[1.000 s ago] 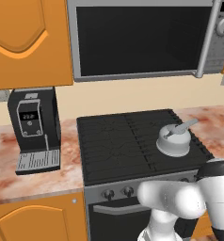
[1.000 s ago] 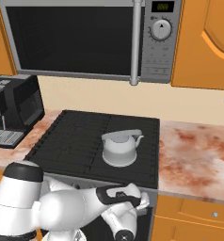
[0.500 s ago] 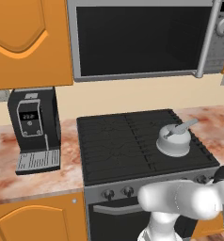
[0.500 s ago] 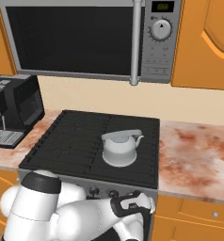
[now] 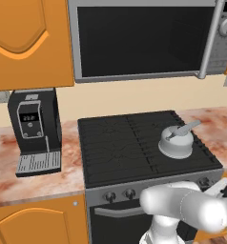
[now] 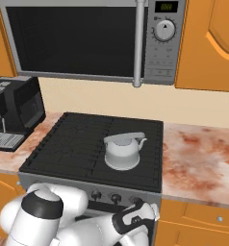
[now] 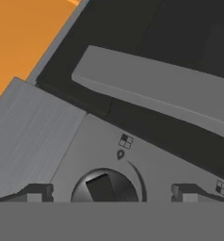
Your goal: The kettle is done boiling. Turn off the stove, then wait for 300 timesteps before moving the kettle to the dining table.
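Silver-grey metal kettle [image 5: 175,143], small, squat and dome-shaped, round lid, slanted straight handle: stands upright on the dark grated cooktop of the black stove [image 5: 120,143], at its right side toward the front. Stove front: grey panel with a row of small round knobs [image 6: 115,197], oven door with a grey bar handle [image 7: 156,92] below. Hand view, close on the panel: one dark round knob [image 7: 106,187] with a raised bar grip, a small drop-shaped mark and a four-square burner diagram printed above it, a second such diagram near the right fingertip; no legible writing. Two-finger dark gripper [image 7: 111,192]: fingertips set wide apart, one either side of that knob, neither pad visibly touching it; jaws empty. Kettle sits on the cooktop above and behind the fingers, well apart from them. Right base view: white arm bent low before the stove front, its dark wrist just under the knob row at the panel's right end. Left base view: arm crosses the oven door, hand at the lower right edge. Black coffee machine [image 5: 35,128] with a small lit display, digits too small to read, on the reddish marbled counter [image 5: 20,167] left of the stove. Grey-framed dark-windowed microwave [image 6: 87,38] above, with a round dial and a yellow-green display too blurred to read. Orange cabinets [image 5: 25,43] flank it.
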You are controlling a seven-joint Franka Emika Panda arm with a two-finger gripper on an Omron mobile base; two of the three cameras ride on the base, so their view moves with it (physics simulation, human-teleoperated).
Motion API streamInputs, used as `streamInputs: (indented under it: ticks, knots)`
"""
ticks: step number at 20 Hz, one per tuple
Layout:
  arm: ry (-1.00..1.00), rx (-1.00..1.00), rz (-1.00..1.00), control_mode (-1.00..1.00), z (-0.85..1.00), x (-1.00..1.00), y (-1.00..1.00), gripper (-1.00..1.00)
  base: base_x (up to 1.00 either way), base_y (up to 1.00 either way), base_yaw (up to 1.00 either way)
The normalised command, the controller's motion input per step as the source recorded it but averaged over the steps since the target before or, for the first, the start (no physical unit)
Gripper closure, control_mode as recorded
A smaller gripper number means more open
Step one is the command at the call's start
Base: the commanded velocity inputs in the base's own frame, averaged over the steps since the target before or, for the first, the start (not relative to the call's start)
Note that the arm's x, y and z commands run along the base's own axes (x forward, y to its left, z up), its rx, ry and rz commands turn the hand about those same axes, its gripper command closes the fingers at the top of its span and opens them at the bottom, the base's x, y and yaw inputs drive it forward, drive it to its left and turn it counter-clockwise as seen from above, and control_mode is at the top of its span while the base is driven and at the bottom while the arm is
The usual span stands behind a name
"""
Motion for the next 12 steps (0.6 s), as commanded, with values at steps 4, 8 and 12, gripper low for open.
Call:
streamInputs:
  ticks: [4,8,12]
  knots:
    - [0.0,0.0,0.0,-1.0,0.0,0.14,0.01,-1.0,0.0,0.0,0.0]
    - [0.0,0.0,0.0,-1.0,0.0,0.14,0.0,-1.0,0.0,0.0,0.0]
    - [0.0,0.0,0.0,-1.0,0.0,0.09,0.0,-1.0,0.0,0.0,0.0]
